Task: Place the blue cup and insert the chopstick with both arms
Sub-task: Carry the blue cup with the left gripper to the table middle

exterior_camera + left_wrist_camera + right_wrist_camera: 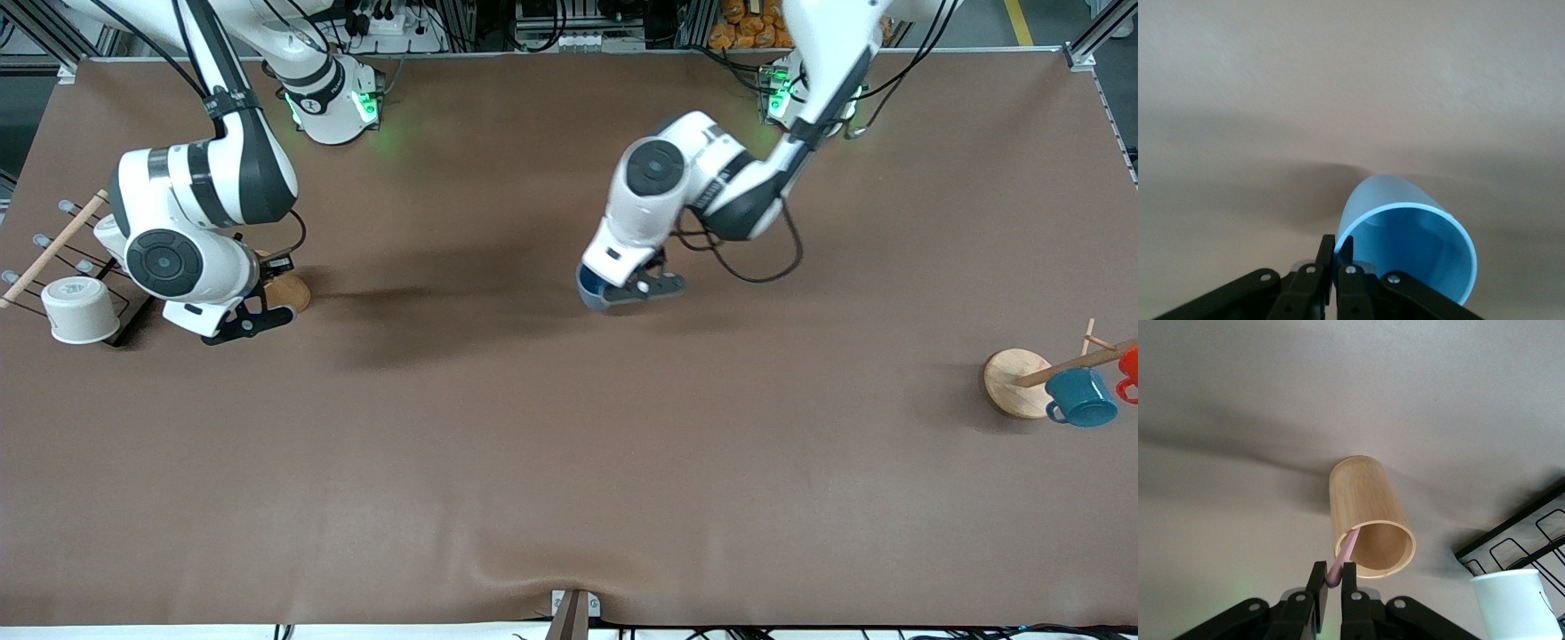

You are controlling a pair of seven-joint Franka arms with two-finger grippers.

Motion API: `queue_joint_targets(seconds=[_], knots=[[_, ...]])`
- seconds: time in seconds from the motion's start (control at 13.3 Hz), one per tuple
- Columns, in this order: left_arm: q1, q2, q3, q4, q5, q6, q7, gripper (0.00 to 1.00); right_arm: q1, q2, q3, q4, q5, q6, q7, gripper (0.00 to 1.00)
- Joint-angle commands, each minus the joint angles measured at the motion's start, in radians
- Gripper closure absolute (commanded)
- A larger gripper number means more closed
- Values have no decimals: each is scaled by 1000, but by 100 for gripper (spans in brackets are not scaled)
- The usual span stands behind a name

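Observation:
The light-blue cup (590,295) is upright at the middle of the table. In the left wrist view (1408,243) I look into its open mouth. My left gripper (637,290) is shut on its rim, one finger inside and one outside (1337,255). Whether the cup rests on the table I cannot tell. The pink chopstick (1343,560) has its top end between the fingers of my right gripper (1331,579), which is still closing on it at the right arm's end of the table (263,318). The chopstick's lower part leans inside a bamboo holder (1368,517), which stands on the table (292,291).
A black wire rack (124,307) with a wooden rod and an upturned white cup (80,308) stands beside the bamboo holder; they show in the right wrist view too (1515,603). A wooden mug stand (1013,382) with a teal mug (1081,396) and a red mug (1129,368) is at the left arm's end.

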Motion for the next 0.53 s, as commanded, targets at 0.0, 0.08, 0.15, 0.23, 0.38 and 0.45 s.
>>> queue_joint_targets(seconds=[0.0,0.08,0.15,0.23,0.38,0.45], knots=[[-58,20,9,12,64,25,-101,100,-9,-26,6,2,-18,-29,-12,88],[-80,28,9,12,80,31,-125,100,-9,-26,6,4,-18,-30,-12,90],[-88,31,9,10,83,48,-150,100,-9,-26,5,4,-18,-30,-12,91],[-93,37,9,9,83,66,-167,100,-9,-26,5,5,-18,-30,-12,91],[-120,57,12,7,84,97,-199,100,-11,-35,5,9,-18,-46,-14,92],[-122,66,12,7,84,109,-210,100,-11,-41,5,9,-18,-49,-15,93]])
